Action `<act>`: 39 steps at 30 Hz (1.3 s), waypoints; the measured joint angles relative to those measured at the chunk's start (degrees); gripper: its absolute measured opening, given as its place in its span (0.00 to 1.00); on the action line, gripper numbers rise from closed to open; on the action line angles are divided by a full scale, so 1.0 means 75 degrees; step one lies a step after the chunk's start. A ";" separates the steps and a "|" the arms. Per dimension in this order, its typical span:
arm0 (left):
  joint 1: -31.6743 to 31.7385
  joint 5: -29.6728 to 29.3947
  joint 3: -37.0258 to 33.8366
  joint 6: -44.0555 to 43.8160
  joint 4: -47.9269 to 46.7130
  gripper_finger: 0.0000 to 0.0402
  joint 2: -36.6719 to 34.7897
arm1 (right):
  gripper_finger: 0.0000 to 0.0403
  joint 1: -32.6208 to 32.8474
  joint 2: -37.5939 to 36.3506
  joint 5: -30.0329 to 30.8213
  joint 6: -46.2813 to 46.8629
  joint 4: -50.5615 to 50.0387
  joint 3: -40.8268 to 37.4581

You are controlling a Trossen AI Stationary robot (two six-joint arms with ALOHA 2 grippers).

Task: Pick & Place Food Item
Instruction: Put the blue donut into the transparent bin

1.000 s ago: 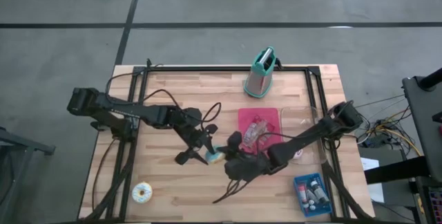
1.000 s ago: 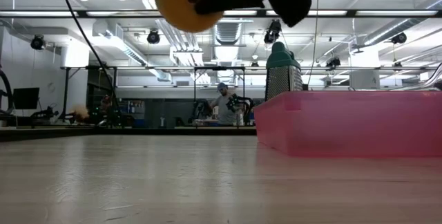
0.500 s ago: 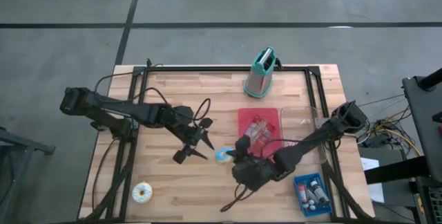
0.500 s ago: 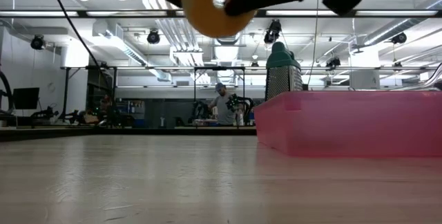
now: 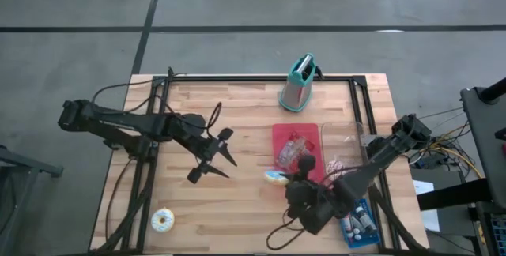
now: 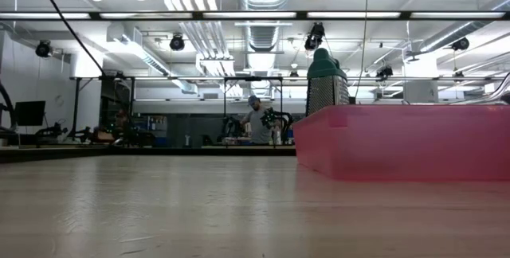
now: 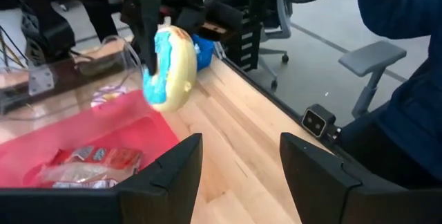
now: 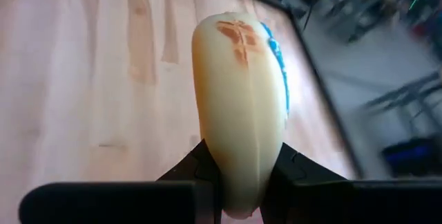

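Since 1 second ago the right gripper [image 5: 278, 176] has carried the donut [image 5: 276, 176] from mid-table toward the pink tray [image 5: 296, 132], and the left gripper [image 5: 212, 155] has drawn back toward its own side. The right jaws are clenched on the donut, held on edge above the wood just beside the tray's near corner. The left jaws stand released, holding nothing.

Risk, as I judge it: the grip is narrow, across the donut's thickness, so a quick swing or a knock on the tray wall could twist it loose short of the tray.

The right wrist view shows the fingers [image 8: 197, 175] pinching the donut's rim, which the high view hides. The left wrist view shows its blue icing and wrapped items in the tray. Only the high view shows a 2nd donut [image 5: 163, 220] near the front left corner.
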 joint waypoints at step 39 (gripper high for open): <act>0.0008 -0.0031 -0.0003 0.0005 -0.0707 0.49 -0.1027 | 0.13 -0.1482 -0.3204 -0.3891 1.1203 -0.5936 -0.1601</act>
